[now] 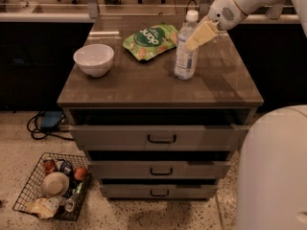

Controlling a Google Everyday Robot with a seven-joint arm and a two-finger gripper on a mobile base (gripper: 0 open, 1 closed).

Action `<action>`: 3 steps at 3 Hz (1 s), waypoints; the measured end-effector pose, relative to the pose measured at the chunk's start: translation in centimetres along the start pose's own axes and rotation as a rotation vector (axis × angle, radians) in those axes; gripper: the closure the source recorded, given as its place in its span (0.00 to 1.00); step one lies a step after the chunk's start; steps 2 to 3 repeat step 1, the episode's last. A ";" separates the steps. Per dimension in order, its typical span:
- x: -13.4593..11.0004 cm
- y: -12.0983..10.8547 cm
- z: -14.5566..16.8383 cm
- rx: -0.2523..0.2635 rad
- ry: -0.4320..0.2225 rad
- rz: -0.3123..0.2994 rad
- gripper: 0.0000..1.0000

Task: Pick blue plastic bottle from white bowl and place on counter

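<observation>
The blue plastic bottle, clear with a white cap and a pale label, stands upright on the counter right of centre. The white bowl sits empty at the counter's left side, well apart from the bottle. My gripper, cream-coloured on a white arm reaching in from the upper right, is at the bottle's upper right side, close against its shoulder below the cap.
A green snack bag lies at the back of the counter, between bowl and bottle. The top drawer stands slightly pulled out. A wire basket of clutter sits on the floor at lower left. My white base fills the lower right.
</observation>
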State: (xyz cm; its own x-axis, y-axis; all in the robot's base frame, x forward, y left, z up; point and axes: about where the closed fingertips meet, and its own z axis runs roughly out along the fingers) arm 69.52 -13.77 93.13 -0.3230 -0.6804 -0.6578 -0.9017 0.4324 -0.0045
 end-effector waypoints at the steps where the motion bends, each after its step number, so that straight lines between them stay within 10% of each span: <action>1: 0.0 0.0 0.1 -0.001 0.000 0.000 0.00; 3: 0.0 0.0 0.1 -0.001 0.000 0.000 0.00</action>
